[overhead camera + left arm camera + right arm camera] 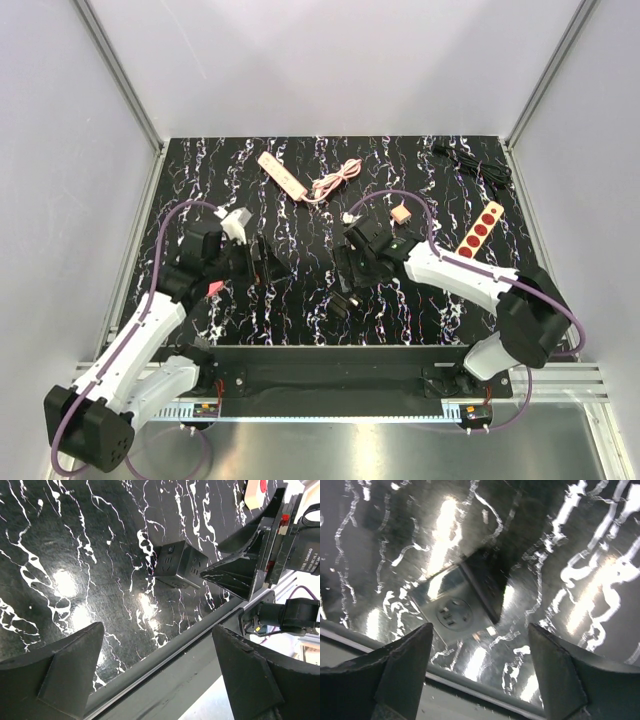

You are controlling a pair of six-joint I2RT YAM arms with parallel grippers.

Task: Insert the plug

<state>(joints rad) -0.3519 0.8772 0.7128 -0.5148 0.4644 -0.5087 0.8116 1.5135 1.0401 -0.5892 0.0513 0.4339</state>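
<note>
We fixed the top camera high above and behind the socket cube (340, 303), looking down and forward from far off. It took in the whole marbled table (300, 170), and the cube showed small by the near edge. Our left wrist camera sat low to the cube's left, facing across the tabletop toward it at middling range, with the left fingers (60, 675) framing the bottom of the view and the right arm (300, 560) showing beyond the cube. Our right wrist camera hung close above the cube, looking steeply down on its socket face between the right fingers (395, 675), somewhat blurred. All three views shared the cube and the table's near edge beside it.
</note>
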